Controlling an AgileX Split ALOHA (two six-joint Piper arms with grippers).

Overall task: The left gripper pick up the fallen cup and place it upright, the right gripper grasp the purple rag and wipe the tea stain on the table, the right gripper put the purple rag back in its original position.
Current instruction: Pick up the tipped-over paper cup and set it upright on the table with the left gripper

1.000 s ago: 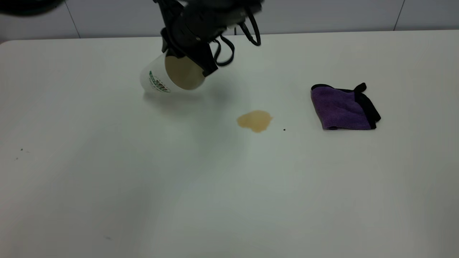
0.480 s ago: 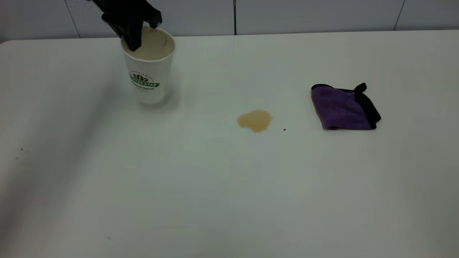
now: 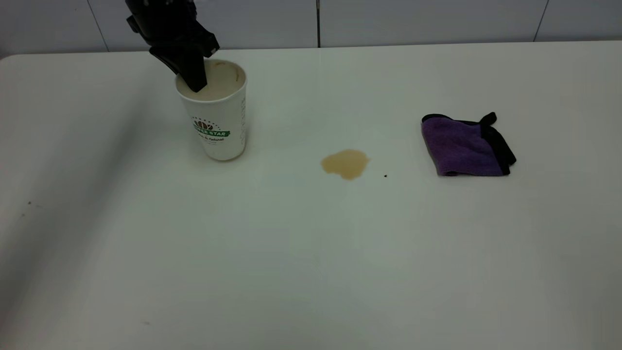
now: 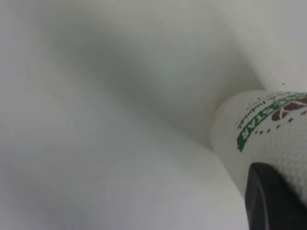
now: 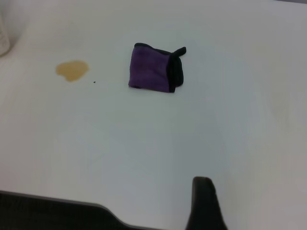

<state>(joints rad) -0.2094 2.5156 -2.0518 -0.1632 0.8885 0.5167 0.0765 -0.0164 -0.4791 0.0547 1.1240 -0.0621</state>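
The cup stands upright on the table at the back left, green band facing front, tan-stained inside. My left gripper comes down from above and is shut on the cup's rim, one finger inside the mouth. In the left wrist view the other finger presses on the cup's dimpled outer wall. The tea stain lies mid-table, right of the cup. The purple rag lies folded further right. My right gripper is out of the exterior view and hangs well short of the rag and the stain.
A tiny black speck sits just right of the stain. A grey wall runs behind the table's far edge. A few faint specks mark the table's left side.
The cup went from tilted on its side in the left gripper to upright at the back left, then shifted a little right and forward, still held at the rim.
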